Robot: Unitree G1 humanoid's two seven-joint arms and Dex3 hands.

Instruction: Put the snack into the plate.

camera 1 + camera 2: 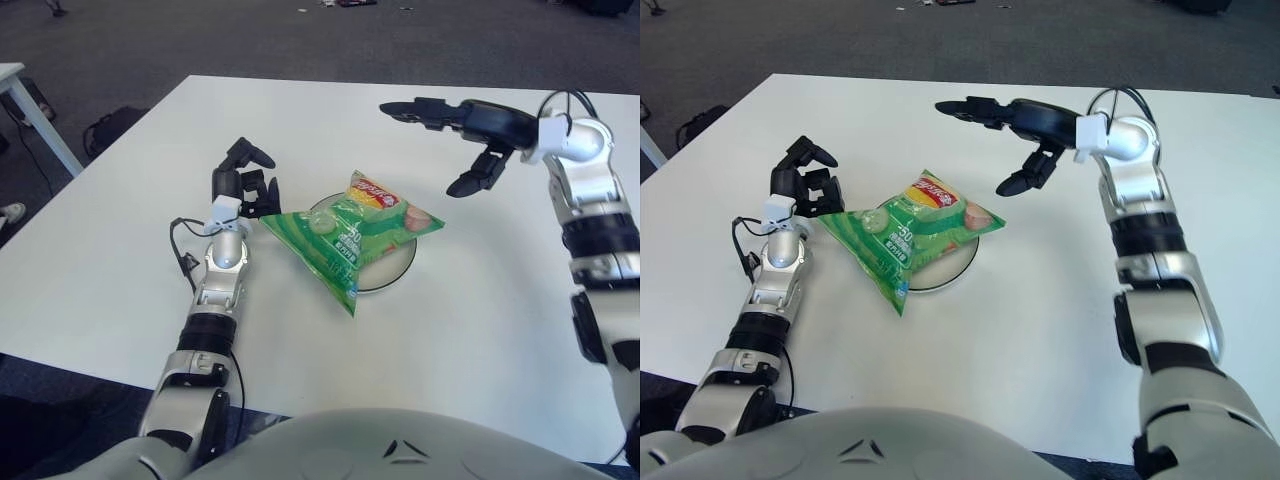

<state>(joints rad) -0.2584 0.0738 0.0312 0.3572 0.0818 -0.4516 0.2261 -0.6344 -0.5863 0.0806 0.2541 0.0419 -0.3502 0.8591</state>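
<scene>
A green snack bag (345, 236) lies across a white plate (395, 272) in the middle of the white table, its lower corner hanging over the plate's near-left rim. My right hand (455, 135) hovers above and to the right of the plate, fingers spread wide and holding nothing, clear of the bag. My left hand (245, 180) shows just left of the bag's left corner, fingers loosely curled and empty.
The white table (120, 250) stretches around the plate on all sides. A cable (184, 250) loops beside my left forearm. Beyond the table's far-left edge a dark bag (110, 128) sits on the floor near another table's leg (35, 115).
</scene>
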